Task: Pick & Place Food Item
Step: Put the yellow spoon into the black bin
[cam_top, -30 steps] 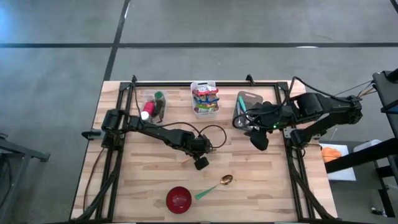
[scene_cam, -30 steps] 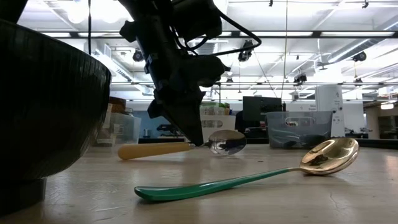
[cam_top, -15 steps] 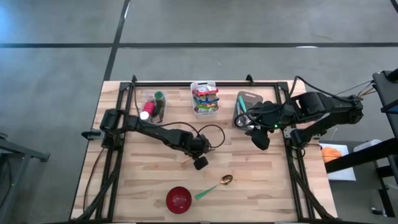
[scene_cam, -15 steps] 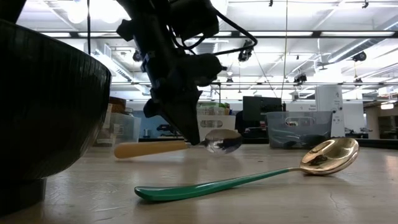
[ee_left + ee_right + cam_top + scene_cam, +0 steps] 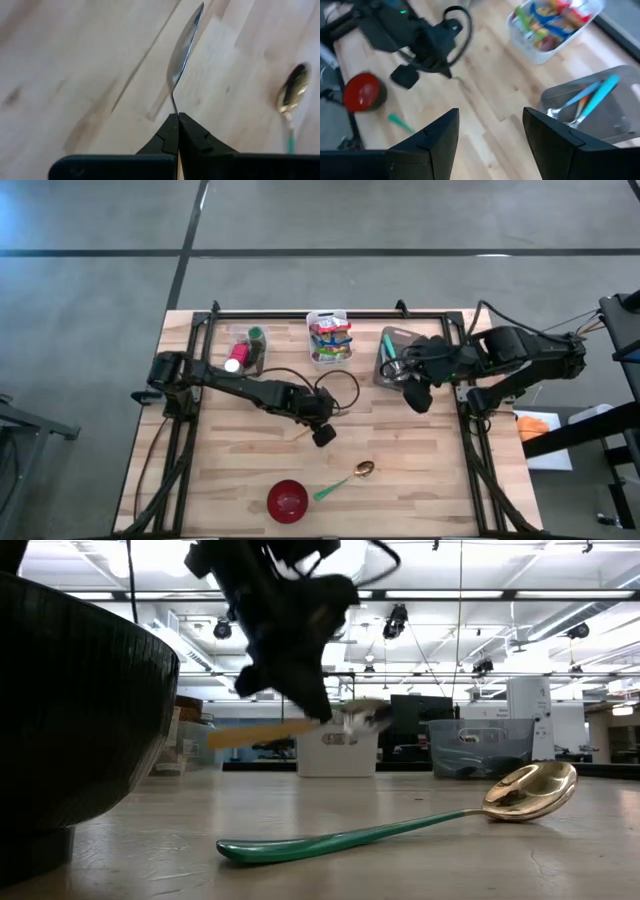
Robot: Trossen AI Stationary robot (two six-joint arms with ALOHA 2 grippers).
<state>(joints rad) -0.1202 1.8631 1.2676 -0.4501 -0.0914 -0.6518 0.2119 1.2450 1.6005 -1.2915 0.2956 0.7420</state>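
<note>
My left gripper (image 5: 322, 434) is shut on a spoon (image 5: 300, 726) with a pale wooden handle and a silver bowl, above the middle of the table. A green-handled gold spoon (image 5: 350, 478) lies flat on the wood near the front, beside a red bowl (image 5: 288, 500). Food packets fill a white bin (image 5: 330, 338) at the back. My right gripper (image 5: 415, 395) hangs open above the table's right side, beside a grey tray (image 5: 400, 345), with nothing between its fingers. My left gripper pinches the spoon's thin neck (image 5: 173, 104) between its two fingertips, just behind the silver bowl (image 5: 182, 52). The fingers slant down from the table's left side and lie across the spoon. The spoon hangs roughly level, clear of the table.
Bottles (image 5: 245, 352) stand at the back left. The grey tray holds blue-handled utensils (image 5: 592, 97). Black frame rails (image 5: 190, 410) run along the left, right and far edges. Bare wood (image 5: 420, 470) lies at the front right.
My left gripper has risen, still shut on the wooden-handled spoon. The spoon lay on the table a second ago and now hangs well clear of it, still about level.
</note>
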